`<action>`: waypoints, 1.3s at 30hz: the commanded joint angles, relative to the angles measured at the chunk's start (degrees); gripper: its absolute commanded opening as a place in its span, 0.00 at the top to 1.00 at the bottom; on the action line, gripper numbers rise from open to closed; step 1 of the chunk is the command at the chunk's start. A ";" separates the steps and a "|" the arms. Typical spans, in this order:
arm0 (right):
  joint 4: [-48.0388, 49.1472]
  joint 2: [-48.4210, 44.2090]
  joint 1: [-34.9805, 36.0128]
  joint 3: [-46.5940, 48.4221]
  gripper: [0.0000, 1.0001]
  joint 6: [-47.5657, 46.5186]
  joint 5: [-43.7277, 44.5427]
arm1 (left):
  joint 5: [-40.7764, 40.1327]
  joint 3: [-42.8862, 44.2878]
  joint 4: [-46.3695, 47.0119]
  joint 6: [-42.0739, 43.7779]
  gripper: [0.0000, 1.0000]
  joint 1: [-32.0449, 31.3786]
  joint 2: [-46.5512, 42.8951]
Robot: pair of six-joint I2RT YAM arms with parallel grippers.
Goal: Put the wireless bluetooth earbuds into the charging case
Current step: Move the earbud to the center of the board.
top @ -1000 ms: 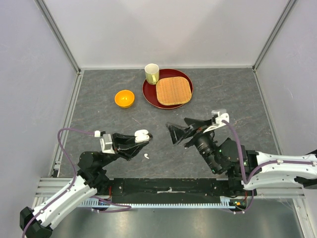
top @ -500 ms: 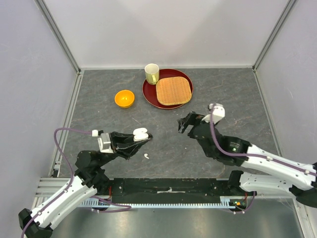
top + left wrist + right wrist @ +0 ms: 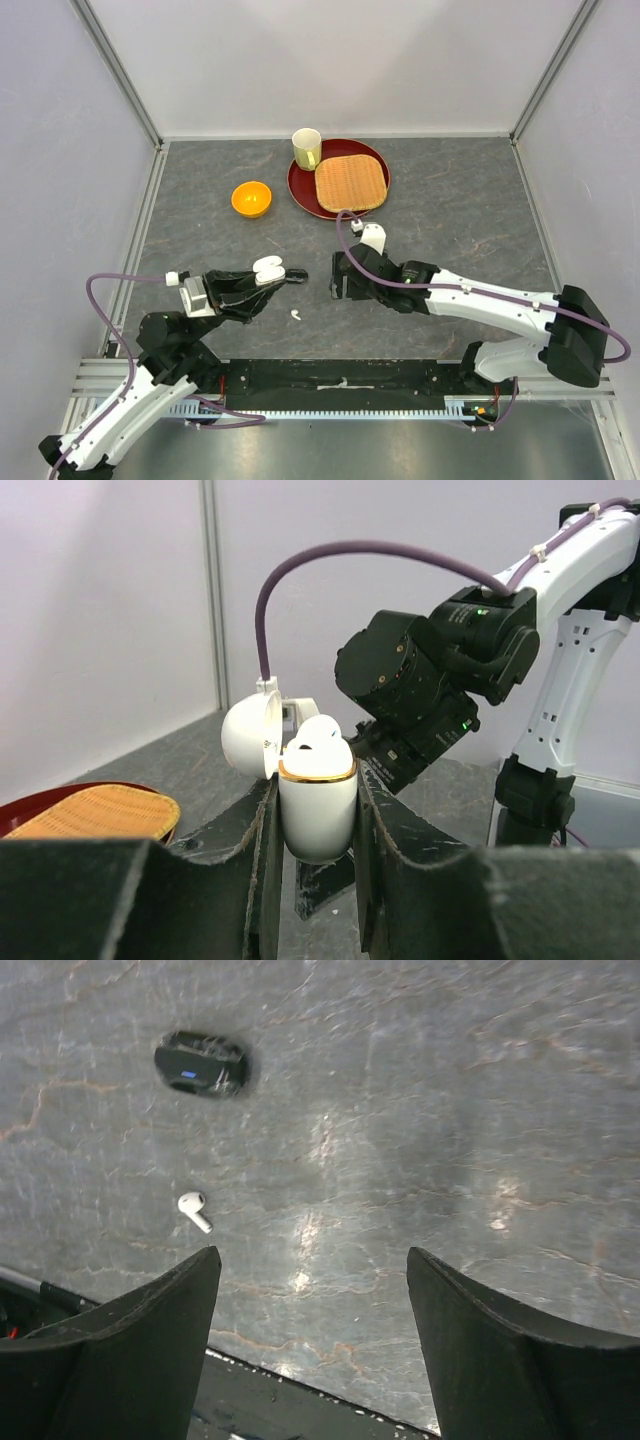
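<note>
Left gripper [image 3: 265, 283] clamps the white charging case [image 3: 318, 810] upright, lid open, seated earbud [image 3: 322, 738] inside. Right gripper [image 3: 310, 1260] open above tabletop [image 3: 450, 1110]. Loose white earbud [image 3: 194, 1210] lies near-left of it, beside a black oval item [image 3: 202, 1064].

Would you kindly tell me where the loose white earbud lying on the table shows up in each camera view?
Top external: the loose white earbud lies slightly left of centre, below the middle.
Left wrist: not in it.
Right wrist: left of centre, about mid-height.
Shared landmark: the grey table, in all three.
</note>
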 commanded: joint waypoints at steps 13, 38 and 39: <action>13.57 14.01 1.23 4.35 0.39 -3.26 -16.33 | -11.00 1.78 -11.72 6.89 0.98 0.19 -8.61; 16.82 28.71 4.84 11.83 0.52 4.65 -16.24 | -13.47 4.85 -18.66 9.36 0.98 0.10 -12.75; 17.00 28.97 4.84 11.83 0.52 4.74 -16.32 | -13.55 4.85 -18.84 9.36 0.98 0.19 -12.75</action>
